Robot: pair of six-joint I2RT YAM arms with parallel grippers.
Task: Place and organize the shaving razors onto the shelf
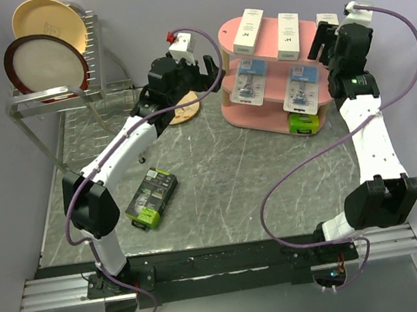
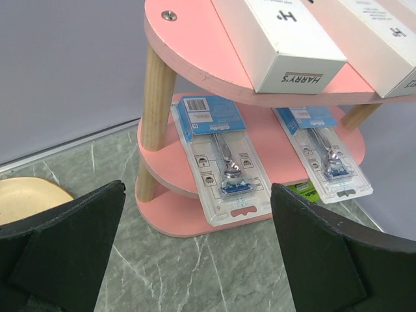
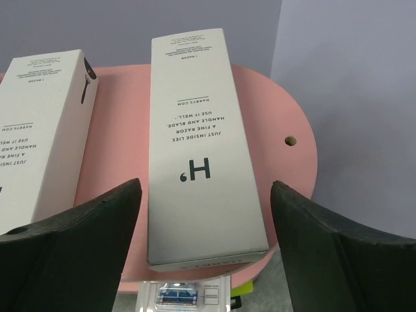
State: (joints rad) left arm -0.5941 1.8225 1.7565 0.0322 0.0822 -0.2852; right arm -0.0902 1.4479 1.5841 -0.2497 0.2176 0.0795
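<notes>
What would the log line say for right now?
left hand: open, empty | right hand: open, at slim white box on pink three-tier shelf | black-and-green box: on grey stone table

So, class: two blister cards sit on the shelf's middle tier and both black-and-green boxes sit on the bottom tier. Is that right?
Not quite. Only one black-and-green box is on the bottom tier of the shelf; the other box lies on the table, as the top view shows.
</notes>
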